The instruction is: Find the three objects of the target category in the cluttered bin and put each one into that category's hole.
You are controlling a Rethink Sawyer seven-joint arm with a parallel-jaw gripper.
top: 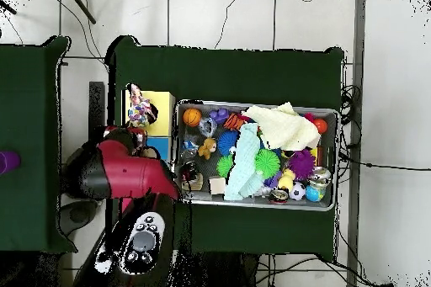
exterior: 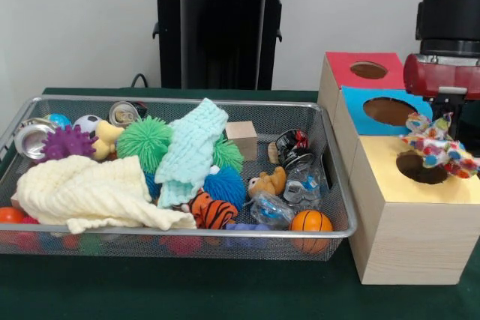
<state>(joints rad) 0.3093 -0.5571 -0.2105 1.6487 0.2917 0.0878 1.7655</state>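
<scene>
My gripper [exterior: 442,120] hangs at the right, shut on a whitish fabric bundle with red, blue and yellow spots [exterior: 436,145]. The bundle hangs just above the round dark hole [exterior: 420,169] of the yellow-topped wooden box [exterior: 397,215]. In the overhead view the bundle [top: 139,115] sits over the yellow box [top: 162,101], with the red arm [top: 126,170] beside it. The silver wire mesh bin [exterior: 187,231] lies to the left, full of clutter; it also shows in the overhead view [top: 337,159]. No other spotted bundle shows in the bin.
A blue-topped box [exterior: 358,100] and a red-topped box [exterior: 341,65] stand behind the yellow one. The bin holds a cream cloth [exterior: 82,192], a mint cloth [exterior: 191,148], spiky balls [exterior: 144,140], a tiger plush [exterior: 212,211], a small basketball [exterior: 310,222] and cans.
</scene>
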